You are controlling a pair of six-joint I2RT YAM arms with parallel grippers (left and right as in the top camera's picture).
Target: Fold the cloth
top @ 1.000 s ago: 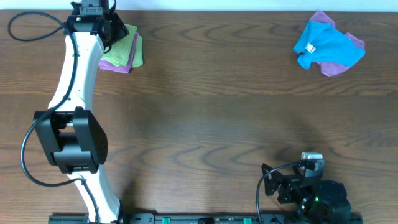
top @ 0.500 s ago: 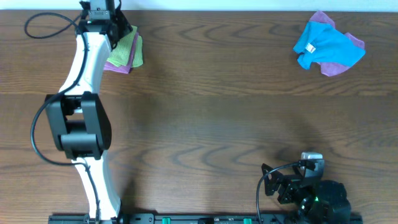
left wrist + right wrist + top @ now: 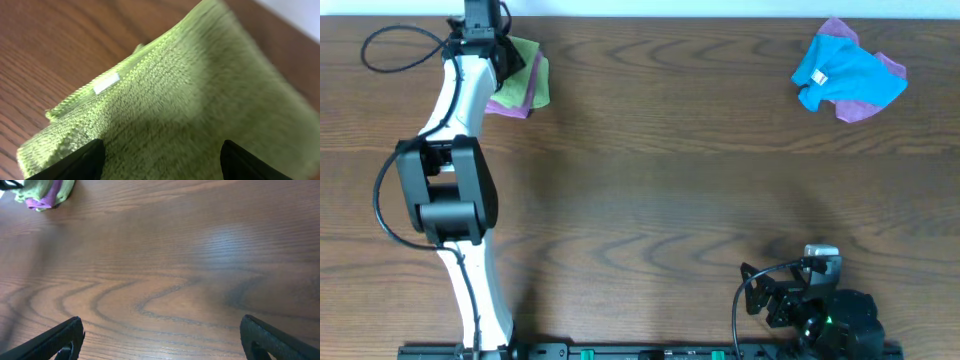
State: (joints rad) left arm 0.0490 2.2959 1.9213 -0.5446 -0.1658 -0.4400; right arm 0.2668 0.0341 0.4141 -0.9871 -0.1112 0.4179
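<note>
A folded green cloth lies on a purple cloth at the far left of the table. My left gripper hangs just over the green cloth's left part with jaws open. The left wrist view shows the green cloth with its white tag close below the open jaws. A crumpled blue cloth on another purple cloth lies at the far right. My right gripper rests open and empty at the near right edge, over bare wood.
The wooden table stretches between the two cloth piles. The green and purple pile also shows in the right wrist view at the top left. Black cables loop near the left arm's wrist and the right arm's base.
My left arm has moved down, lowering the gripper over the green cloth. The right arm has not moved.
</note>
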